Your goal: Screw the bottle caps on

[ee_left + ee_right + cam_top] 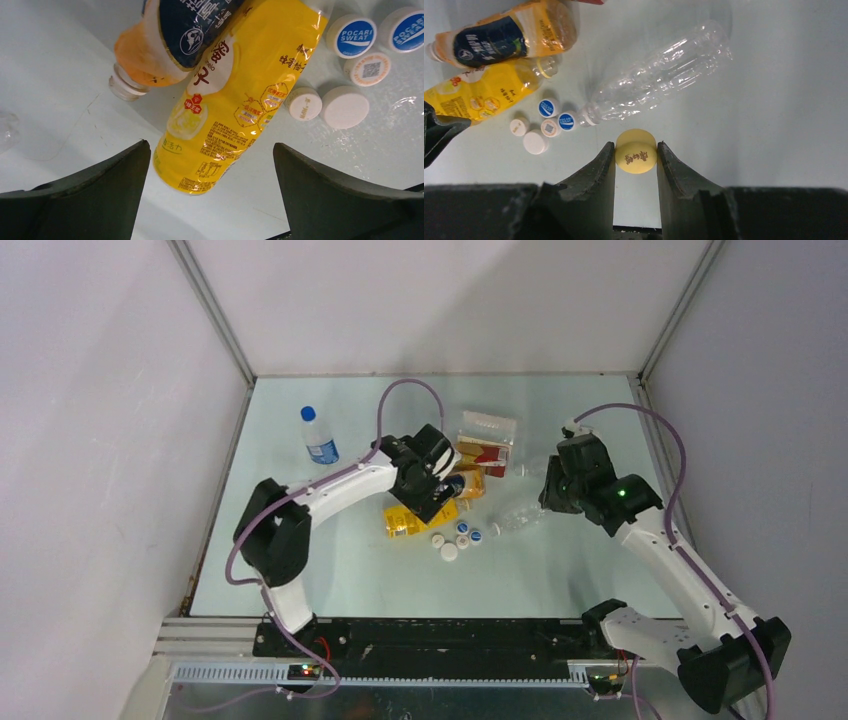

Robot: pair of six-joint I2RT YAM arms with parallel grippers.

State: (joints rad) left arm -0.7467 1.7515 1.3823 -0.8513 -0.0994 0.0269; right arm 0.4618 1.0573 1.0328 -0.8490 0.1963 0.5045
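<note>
My right gripper (636, 150) is shut on a yellow cap (636, 159), held above the table near the mouth of a plain clear bottle (659, 75) lying on its side. My left gripper (210, 165) is open and empty, its jaws wide apart above the base end of a lying yellow bottle (235, 95). An orange bottle with a dark-blue label (170, 40) lies next to it, uncapped. Blue caps (355, 36) and white caps (344, 106) sit loose beside the yellow bottle. In the top view the left gripper (440, 495) and right gripper (555, 495) flank the pile.
A clear bottle with a blue label and blue cap (320, 440) stands upright at the far left. A packet with a gold-and-red label (485, 452) lies behind the pile. White walls enclose the table (300, 570) on three sides.
</note>
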